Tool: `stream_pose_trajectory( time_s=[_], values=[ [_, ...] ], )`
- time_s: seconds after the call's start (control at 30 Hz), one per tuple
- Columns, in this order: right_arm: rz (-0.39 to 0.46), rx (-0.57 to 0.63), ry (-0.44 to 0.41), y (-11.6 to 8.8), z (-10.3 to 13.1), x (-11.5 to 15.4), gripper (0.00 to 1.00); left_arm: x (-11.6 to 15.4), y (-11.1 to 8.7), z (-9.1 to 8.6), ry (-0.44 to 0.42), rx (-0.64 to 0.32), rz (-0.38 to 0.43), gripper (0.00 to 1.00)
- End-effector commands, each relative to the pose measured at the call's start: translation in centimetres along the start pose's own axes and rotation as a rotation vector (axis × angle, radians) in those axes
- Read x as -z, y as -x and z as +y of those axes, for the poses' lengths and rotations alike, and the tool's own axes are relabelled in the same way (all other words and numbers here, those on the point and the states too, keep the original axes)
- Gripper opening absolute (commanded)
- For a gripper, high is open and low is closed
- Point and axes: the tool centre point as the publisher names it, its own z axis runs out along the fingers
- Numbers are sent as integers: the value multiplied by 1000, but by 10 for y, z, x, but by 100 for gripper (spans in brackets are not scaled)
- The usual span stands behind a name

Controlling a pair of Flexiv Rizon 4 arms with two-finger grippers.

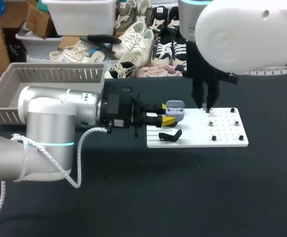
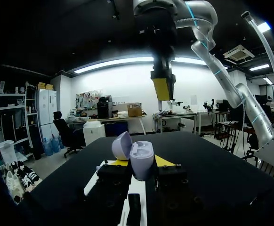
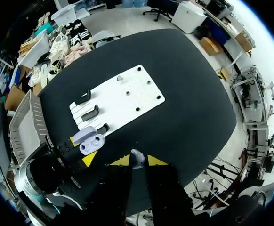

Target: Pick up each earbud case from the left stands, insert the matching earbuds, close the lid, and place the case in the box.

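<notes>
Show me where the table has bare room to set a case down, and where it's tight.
Free: the black table between the white board and the table's near edge, and right of the board. Crowded: the board's left end, where the left gripper holds the open case beside the stands, with the right gripper and its earbud overhead.

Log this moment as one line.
left gripper: shut on open earbud case | right gripper: shut on earbud, raised above table | earbud not yet in case
</notes>
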Motion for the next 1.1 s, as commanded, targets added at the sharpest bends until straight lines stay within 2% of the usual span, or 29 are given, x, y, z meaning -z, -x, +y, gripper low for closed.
stream_pose_trajectory(
  time_s=[0.03,0.1,0.17,0.57,1.03,1.07,1.1],
  values=[
    [-9,15,-94,-1,21,-5,0,0,-1,1,-2,0,-1,0],
    [-4,25,-90,-1,27,-6,0,0,-1,1,-2,0,-1,0],
    [-31,28,-121,2,33,-9,0,0,-1,1,-2,0,-1,0],
    [-48,19,-158,7,47,-11,0,0,-1,1,-2,0,-1,0],
    [-45,9,-152,7,44,-11,0,0,-1,1,-2,0,-1,0],
    [-18,-26,-140,8,46,-9,0,0,-1,1,-2,0,-1,0],
    [-31,-56,-110,9,48,-7,0,0,-1,1,-2,0,-1,0]
  ],
)
